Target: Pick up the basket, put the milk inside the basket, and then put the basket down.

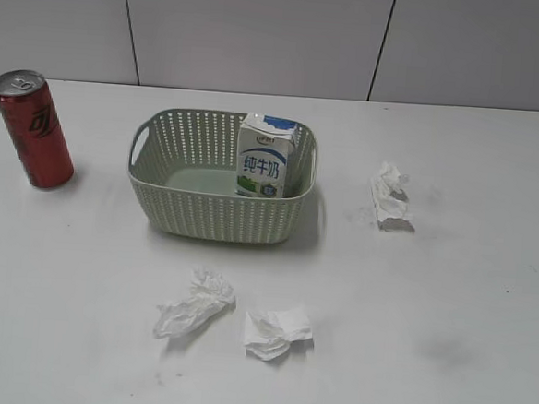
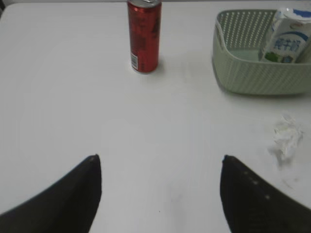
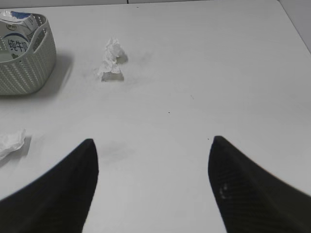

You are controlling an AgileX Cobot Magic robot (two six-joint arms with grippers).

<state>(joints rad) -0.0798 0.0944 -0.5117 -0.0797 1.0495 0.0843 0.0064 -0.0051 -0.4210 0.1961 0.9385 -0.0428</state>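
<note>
From my remote station I see a white bench (image 1: pixel 448 298) with the basket (image 1: pixel 219 210), a pale sage-green plastic tub, sitting flat near the centre. The milk (image 1: pixel 265 157), a small white and blue carton, stands inside it, leaning against the wall at about two o'clock within the basket. A red soda can (image 1: pixel 32 130) stands upright at roughly nine o'clock from the basket, well apart. Crumpled tissues lie around: one (image 1: pixel 388 199) at three o'clock, two more (image 1: pixel 196 306) at about six o'clock. Neither arm shows in the exterior view. In the wrist views my left end effector (image 2: pixel 160 194) and right end effector (image 3: pixel 153 187) both hang over bare bench with fingers spread wide, released and carrying nothing, each well away from the basket. I judge the task essentially complete: the carton is in, the basket is resting on the bench, and nothing is gripped. I see no step left to do.
</note>
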